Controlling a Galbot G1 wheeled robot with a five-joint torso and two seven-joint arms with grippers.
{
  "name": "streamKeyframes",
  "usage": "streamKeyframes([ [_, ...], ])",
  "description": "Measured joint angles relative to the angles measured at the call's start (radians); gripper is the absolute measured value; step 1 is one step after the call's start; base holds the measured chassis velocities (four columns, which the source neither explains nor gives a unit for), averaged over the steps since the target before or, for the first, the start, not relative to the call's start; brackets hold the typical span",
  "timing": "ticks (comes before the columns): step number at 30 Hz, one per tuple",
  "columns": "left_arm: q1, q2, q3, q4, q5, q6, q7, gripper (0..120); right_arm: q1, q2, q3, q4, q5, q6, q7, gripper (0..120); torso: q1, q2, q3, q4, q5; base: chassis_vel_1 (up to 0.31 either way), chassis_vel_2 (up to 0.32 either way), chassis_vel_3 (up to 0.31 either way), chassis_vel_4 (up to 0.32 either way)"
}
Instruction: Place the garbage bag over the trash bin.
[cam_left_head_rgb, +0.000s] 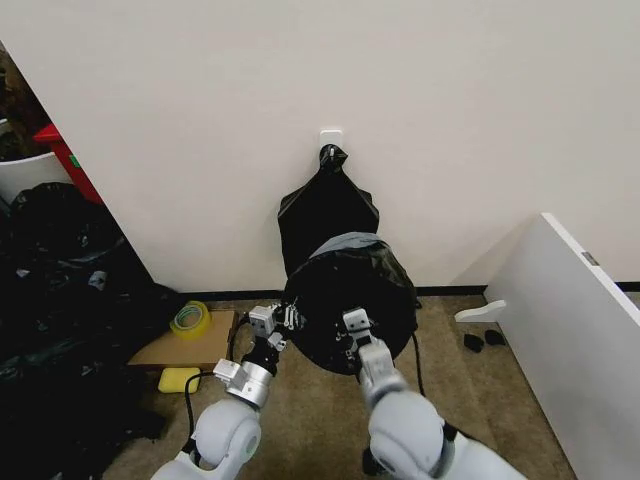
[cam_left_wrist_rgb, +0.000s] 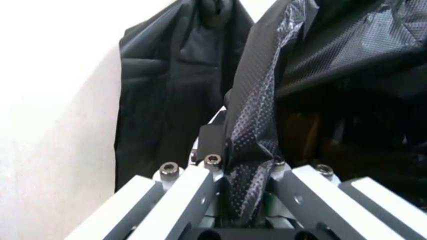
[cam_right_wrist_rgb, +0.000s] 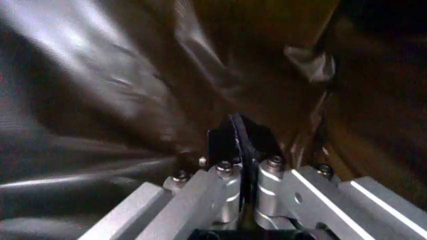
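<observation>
Progress: mostly there, I judge. The garbage bag (cam_left_head_rgb: 350, 295) is stretched between my two pincers, mouth wide open.
Left: fitting it over the trash bin, which I can't make out under the plastic (likely inside).
Left pincer (cam_left_head_rgb: 290, 318): clamped on a pleat of the bag's edge.
Right pincer (cam_left_head_rgb: 350, 325): pinched shut on the film beside it.
Material: thin, glossy, crinkly black film, finely dimpled, greyish where taut.
Beyond both pincers: bag bundle (cam_left_head_rgb: 328, 205) on a white hook (cam_left_head_rgb: 331, 136).

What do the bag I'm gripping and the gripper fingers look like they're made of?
The garbage bag looks like thin black plastic film, glossy, with a fine embossed dot texture and crinkled folds. The left gripper and right gripper look like brushed silver metal, probably aluminium, bolted, with black pads, both pinching the film.
</observation>
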Motion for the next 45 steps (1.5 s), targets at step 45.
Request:
streamKeyframes([
  [45, 0.046, 0.012, -0.036, -0.043, 0.029, -0.011, -0.002, 0, -0.010, -0.011, 0.033, -0.008, 0.104, -0.051, -0.008, 0, 0.000, 0.000, 0.000, -0.0001, 0.0001, 0.000, 0.000, 0.000, 0.000],
])
